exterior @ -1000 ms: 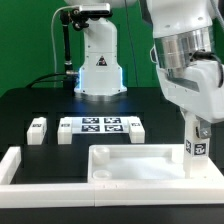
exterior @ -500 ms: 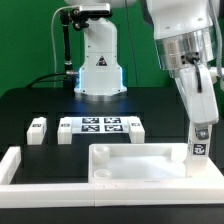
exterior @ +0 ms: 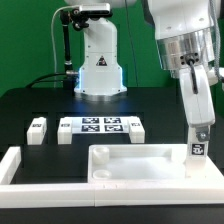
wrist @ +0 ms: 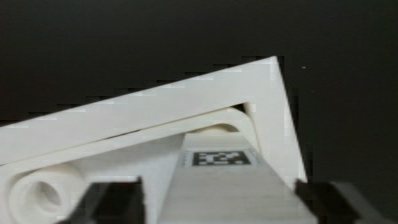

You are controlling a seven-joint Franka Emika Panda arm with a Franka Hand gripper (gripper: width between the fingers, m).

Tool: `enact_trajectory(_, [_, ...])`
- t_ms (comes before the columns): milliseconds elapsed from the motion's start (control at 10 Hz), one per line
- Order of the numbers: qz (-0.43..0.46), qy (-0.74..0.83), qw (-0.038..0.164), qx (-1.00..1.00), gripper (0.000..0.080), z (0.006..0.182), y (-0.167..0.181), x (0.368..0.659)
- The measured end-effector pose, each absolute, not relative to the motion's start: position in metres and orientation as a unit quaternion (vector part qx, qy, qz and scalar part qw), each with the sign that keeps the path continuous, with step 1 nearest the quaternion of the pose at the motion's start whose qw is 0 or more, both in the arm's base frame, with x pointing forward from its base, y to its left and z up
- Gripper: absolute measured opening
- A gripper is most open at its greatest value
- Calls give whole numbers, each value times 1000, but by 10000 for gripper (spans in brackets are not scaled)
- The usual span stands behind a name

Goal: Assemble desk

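The white rimmed tabletop panel [exterior: 140, 160] lies at the front of the black table. My gripper [exterior: 199, 134] is opening around a white leg block [exterior: 199, 147] with a square tag that stands upright at the tabletop's corner at the exterior view's right. In the wrist view the leg [wrist: 222, 185] sits between my dark fingers [wrist: 118, 202], with the tabletop corner [wrist: 178, 110] and a round socket [wrist: 45, 195] below. Three more leg blocks stand behind the tabletop: one [exterior: 37, 129], a second [exterior: 66, 131] and a third [exterior: 137, 128].
The marker board [exterior: 101, 125] lies flat between the loose legs. A long low white border wall [exterior: 20, 165] runs along the front and the exterior view's left. The robot base [exterior: 98, 65] stands at the back.
My gripper with the leg has shifted slightly toward the exterior view's right and stands more upright over the tabletop corner. The other parts have not moved.
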State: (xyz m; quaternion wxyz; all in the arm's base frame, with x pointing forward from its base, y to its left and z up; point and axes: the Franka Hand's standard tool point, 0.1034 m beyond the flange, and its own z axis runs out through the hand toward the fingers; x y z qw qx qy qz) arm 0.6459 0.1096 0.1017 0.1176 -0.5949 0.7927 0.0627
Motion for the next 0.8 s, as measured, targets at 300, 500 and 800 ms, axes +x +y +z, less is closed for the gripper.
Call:
enact_trajectory(300, [63, 791, 118, -597, 642, 102, 111, 646])
enact_trajectory(500, [59, 769, 129, -624, 648, 129, 118, 645])
enact_trajectory(800, [59, 765, 130, -628, 649, 133, 118, 640])
